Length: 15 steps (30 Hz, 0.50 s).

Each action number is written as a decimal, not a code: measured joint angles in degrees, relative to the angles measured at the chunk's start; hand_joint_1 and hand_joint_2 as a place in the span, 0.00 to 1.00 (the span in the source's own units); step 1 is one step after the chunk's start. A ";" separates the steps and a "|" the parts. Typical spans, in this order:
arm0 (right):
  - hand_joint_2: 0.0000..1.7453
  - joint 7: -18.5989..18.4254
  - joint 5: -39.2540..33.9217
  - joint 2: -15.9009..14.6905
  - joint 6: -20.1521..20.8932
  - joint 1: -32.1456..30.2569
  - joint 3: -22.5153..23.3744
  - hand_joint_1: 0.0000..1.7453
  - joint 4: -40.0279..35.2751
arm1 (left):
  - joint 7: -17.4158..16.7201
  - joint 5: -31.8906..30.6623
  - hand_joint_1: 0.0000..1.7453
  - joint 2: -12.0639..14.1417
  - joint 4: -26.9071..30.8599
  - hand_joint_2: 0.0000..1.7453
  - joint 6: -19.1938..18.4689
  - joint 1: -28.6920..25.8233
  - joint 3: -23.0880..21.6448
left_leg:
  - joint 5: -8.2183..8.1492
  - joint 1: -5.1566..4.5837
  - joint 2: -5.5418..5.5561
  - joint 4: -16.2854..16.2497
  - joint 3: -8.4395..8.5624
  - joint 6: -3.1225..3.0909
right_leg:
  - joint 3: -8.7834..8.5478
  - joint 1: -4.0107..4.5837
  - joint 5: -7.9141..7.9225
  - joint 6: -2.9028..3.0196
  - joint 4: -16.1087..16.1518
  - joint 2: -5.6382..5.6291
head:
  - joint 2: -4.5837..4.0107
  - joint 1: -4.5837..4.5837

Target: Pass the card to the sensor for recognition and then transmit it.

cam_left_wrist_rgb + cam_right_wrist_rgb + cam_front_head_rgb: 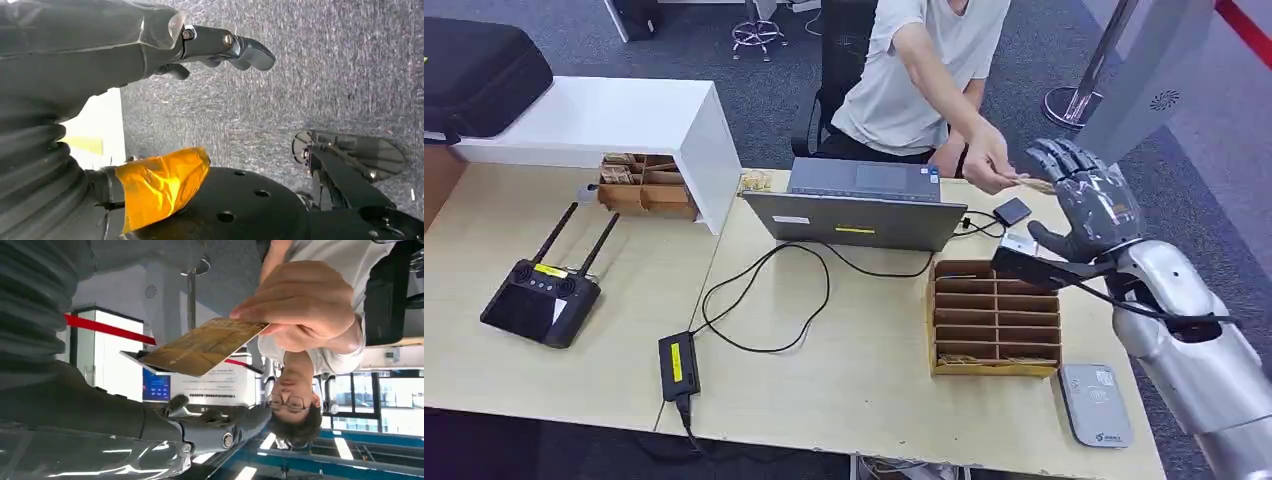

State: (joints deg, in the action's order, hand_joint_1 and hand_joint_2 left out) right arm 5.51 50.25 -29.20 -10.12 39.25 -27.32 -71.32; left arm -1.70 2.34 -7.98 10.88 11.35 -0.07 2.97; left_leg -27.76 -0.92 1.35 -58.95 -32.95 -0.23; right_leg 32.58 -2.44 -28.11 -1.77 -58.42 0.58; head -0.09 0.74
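Wooden bench point(844, 350) at frame centre; upper right, a person's hand point(986, 165) pinches the card point(1034, 183) beside the right hand point(1092, 205), fingers spread, gripping nothing.

I can read no text: the yellow labels point(854, 230) and the sign point(212, 386) are too blurred.

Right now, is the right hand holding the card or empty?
Empty. The right hand is open, fingers spread; a person's hand pinches the card above it.
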 joint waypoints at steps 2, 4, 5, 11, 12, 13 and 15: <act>1.00 0.15 -0.07 0.07 0.02 0.00 0.00 1.00 -0.02 | -0.04 0.87 0.00 0.22 0.00 1.00 -1.53 -0.03 0.07 | 0.00 0.00 0.02 0.00 0.00 0.00 | 0.00 0.00 0.00 0.00 0.00 0.00 | 0.00 0.00; 1.00 0.22 -0.40 0.09 0.02 0.00 0.00 1.00 -0.02 | -0.07 1.84 0.00 0.39 0.00 1.00 -2.89 -0.10 0.31 | 0.00 0.00 0.03 0.00 0.00 0.00 | 0.00 0.00 0.00 0.00 0.00 0.01 | 0.00 0.00; 1.00 0.33 -0.42 0.09 0.02 -0.01 0.00 1.00 -0.02 | -0.07 2.16 0.00 0.53 0.00 1.00 -3.52 -0.13 0.63 | 0.00 0.00 0.03 0.00 0.01 0.00 | 0.00 0.00 0.00 0.00 0.00 0.01 | 0.00 0.04; 1.00 0.37 -1.05 0.09 -0.07 -0.46 0.07 1.00 -0.37 | 0.92 3.54 0.00 0.79 0.00 1.00 -6.08 -0.54 2.10 | 0.00 -0.01 0.05 -0.01 0.01 0.00 | 0.00 -0.01 0.00 0.00 0.00 0.01 | 0.00 0.02; 1.00 0.37 -1.07 0.09 -0.07 -0.68 0.11 1.00 -0.50 | 1.29 3.70 0.00 0.85 0.00 1.00 -6.45 -0.66 2.16 | 0.00 -0.01 0.06 -0.01 0.01 0.00 | 0.00 -0.01 0.00 0.00 0.01 0.01 | 0.00 0.02; 1.00 0.33 -1.14 0.07 -0.07 -0.94 0.18 1.00 -0.68 | 1.66 3.87 0.00 0.88 0.00 1.00 -6.69 -0.73 2.32 | 0.00 -0.01 0.06 -0.01 0.01 0.00 | 0.01 -0.01 0.00 0.00 0.01 0.01 | 0.00 0.02; 1.00 0.24 -1.29 0.04 -0.09 -1.42 0.22 1.00 -0.94 | 2.30 4.09 0.00 0.94 0.00 1.00 -7.37 -0.91 2.95 | 0.00 -0.01 0.06 -0.03 0.01 0.00 | 0.02 -0.01 0.00 0.00 0.01 0.00 | 0.00 0.02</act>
State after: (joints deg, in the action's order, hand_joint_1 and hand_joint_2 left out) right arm 5.75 48.96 -29.16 -10.21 37.83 -27.10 -72.26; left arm 0.59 6.43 -7.04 10.88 3.98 -0.98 5.92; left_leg -27.76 -0.93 1.40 -58.98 -32.94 -0.23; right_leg 32.59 -2.45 -28.11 -1.77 -58.41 0.58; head -0.09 0.76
